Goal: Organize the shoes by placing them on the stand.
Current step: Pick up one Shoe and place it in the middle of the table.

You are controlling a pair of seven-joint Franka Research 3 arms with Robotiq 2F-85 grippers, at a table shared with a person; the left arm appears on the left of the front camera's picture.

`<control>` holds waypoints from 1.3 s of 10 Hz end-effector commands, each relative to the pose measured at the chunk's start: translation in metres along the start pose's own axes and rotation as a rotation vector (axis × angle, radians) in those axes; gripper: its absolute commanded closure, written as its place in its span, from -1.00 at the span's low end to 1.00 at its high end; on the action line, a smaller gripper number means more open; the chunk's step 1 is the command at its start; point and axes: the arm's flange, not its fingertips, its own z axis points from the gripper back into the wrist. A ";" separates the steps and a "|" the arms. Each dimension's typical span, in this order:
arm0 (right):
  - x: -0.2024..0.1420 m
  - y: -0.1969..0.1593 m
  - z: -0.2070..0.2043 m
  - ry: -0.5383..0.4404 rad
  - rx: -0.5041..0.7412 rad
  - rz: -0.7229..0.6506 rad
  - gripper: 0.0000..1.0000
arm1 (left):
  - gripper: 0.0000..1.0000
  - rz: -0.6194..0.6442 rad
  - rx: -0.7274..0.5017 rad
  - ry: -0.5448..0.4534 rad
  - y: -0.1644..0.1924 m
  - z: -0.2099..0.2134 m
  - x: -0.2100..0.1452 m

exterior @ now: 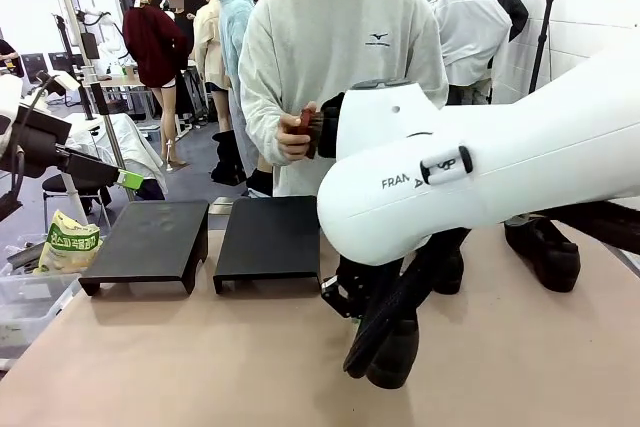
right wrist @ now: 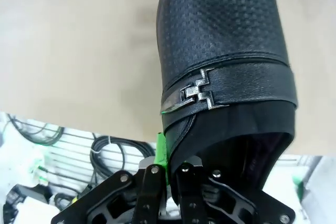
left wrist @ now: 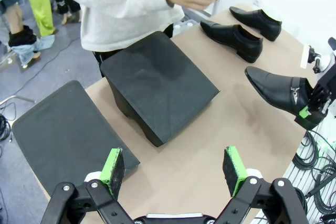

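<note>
Three black shoes show. My right gripper point(right wrist: 168, 169) is shut on the collar of one shoe point(right wrist: 226, 61) that has a silver buckle; the same shoe point(left wrist: 275, 90) point(exterior: 385, 347) is near the table's edge, toe towards the stands, and low under the right arm. Two other shoes point(left wrist: 233, 35) point(left wrist: 260, 19) lie side by side on the table farther off, at the right in the front view point(exterior: 545, 247). Two black stands point(left wrist: 157, 85) point(left wrist: 63, 129) sit side by side with bare tops. My left gripper point(left wrist: 173, 169) hangs open above the near stands, holding nothing.
A person stands at the far edge behind the stands, one hand point(exterior: 295, 132) around a small reddish object. The big white right arm point(exterior: 480, 167) covers much of the table's right half. Cables point(right wrist: 105, 145) hang below the table edge. A clear bin point(exterior: 30, 297) sits at the left.
</note>
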 end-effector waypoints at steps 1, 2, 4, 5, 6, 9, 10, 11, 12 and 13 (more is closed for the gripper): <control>0.006 0.007 -0.015 -0.027 0.016 0.028 1.00 | -0.95 0.007 -0.013 -0.008 0.002 0.000 -0.001; 0.009 0.009 -0.027 -0.005 0.011 0.009 1.00 | -0.95 0.007 -0.013 -0.008 0.002 0.000 -0.001; 0.014 0.014 -0.050 0.034 0.023 -0.025 1.00 | -0.95 0.007 -0.013 -0.008 0.002 0.000 -0.001; 0.016 0.016 -0.055 0.037 0.024 -0.038 1.00 | -0.95 0.007 -0.013 -0.008 0.002 0.000 -0.001; 0.018 0.018 -0.060 0.044 0.025 -0.042 1.00 | -0.95 0.007 -0.013 -0.008 0.002 0.000 -0.001; 0.020 0.019 -0.070 0.063 0.053 -0.031 0.05 | -0.95 0.007 -0.013 -0.008 0.002 0.000 -0.001; 0.019 0.018 -0.070 0.066 0.061 -0.032 -0.35 | -0.95 0.007 -0.013 -0.008 0.002 0.000 -0.001; 0.019 0.018 -0.071 0.070 0.069 -0.034 -0.74 | -0.95 0.007 -0.013 -0.008 0.002 0.000 -0.001; 0.017 0.015 -0.067 0.066 0.071 -0.033 -1.00 | -0.95 0.007 -0.013 -0.008 0.002 0.000 -0.001; 0.017 0.014 -0.064 0.080 0.070 -0.020 -1.00 | -0.95 0.007 -0.013 -0.008 0.002 0.000 -0.001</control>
